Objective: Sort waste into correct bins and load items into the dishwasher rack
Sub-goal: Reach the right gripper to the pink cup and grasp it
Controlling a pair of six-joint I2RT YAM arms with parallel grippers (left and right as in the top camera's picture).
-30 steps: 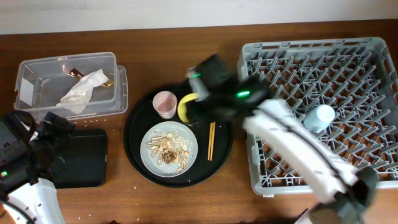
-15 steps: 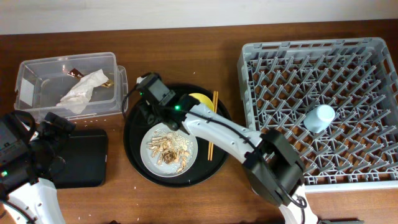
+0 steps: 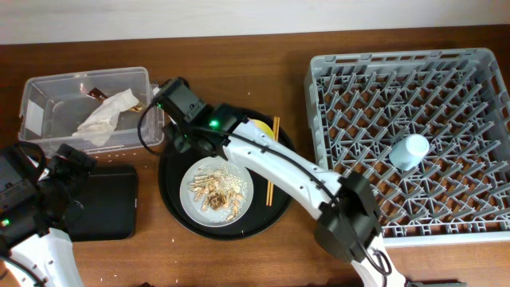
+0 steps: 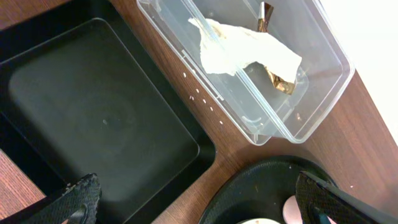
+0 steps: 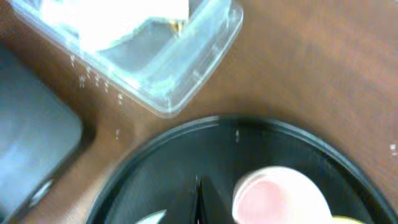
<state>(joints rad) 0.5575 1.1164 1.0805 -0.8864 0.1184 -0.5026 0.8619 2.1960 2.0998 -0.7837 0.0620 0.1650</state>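
Everything stands on a broad brown wooden table, its top a warm reddish brown with fine grain running along its length. At the far side the wood ends in a straight edge. Beyond that edge lies a plain off-white strip, and I cannot tell whether it is wall or floor. The left wrist view catches the same pale surface past the table's edge. The light is soft and even, leaving a dull sheen on the wood and only faint shadows.
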